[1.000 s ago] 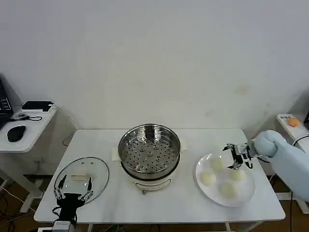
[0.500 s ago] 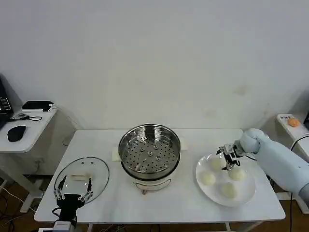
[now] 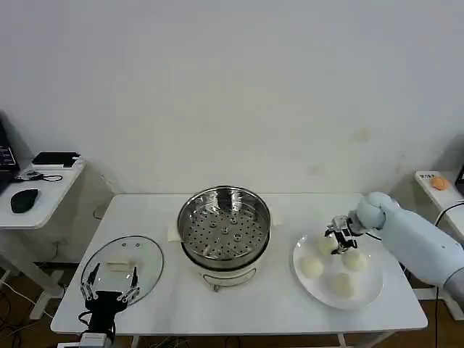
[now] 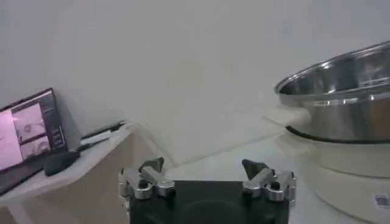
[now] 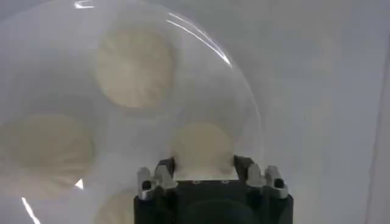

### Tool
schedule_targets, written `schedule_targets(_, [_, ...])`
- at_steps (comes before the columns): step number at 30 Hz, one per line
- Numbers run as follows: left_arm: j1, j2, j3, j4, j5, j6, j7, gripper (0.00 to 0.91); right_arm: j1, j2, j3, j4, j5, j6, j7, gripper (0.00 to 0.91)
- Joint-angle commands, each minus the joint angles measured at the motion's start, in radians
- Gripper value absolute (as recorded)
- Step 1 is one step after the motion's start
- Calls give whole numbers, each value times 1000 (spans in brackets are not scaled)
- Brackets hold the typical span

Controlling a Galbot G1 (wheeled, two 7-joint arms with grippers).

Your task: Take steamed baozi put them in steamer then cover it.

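Fingers of the right gripper (image 3: 339, 238) closing around one steamed baozi (image 5: 201, 148) on the plate (image 3: 370, 288) — left gripper (image 3: 109, 287) open, parked over the cover (image 3: 148, 261) — steamer (image 3: 224, 227) uncovered.

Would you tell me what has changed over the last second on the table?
The right hand has moved down to the plate and is now closing around the far-left baozi, gripping nothing yet. All four baozi, the empty steamer, the cover and the open left hand stayed put.
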State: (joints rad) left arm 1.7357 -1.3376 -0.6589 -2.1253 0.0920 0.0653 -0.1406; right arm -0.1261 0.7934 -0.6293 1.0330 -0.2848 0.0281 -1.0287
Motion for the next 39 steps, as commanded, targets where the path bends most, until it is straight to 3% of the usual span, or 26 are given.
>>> schedule_targets(1, [0, 1, 0, 2, 0, -1, 1, 907, 47, -13, -37, 24, 25, 7, -11, 544])
schedule_targets(8, [-4, 11, -2, 10, -8, 2, 3, 907, 180, -80, -82, 130, 116, 5, -14, 544])
schedule_targets(15, [-12, 18, 0, 12, -11, 3, 5, 907, 361, -59, -129, 140, 194, -6, -14, 544])
schedule_targets(24, [-21, 39, -11, 16, -29, 5, 6, 907, 604, 128, -270, 69, 285, -17, 1, 544])
schedule_targets(28, [-22, 44, -22, 18, -36, 4, 5, 907, 677, 261, -342, 38, 325, -13, 11, 544])
schedule_targets(33, [-21, 41, -32, 14, -40, 3, 6, 907, 702, 403, -405, 41, 334, 11, 29, 544])
schedule_targets(39, [-16, 39, -46, 18, -46, 2, 5, 907, 675, 466, -486, 131, 335, 56, 48, 544])
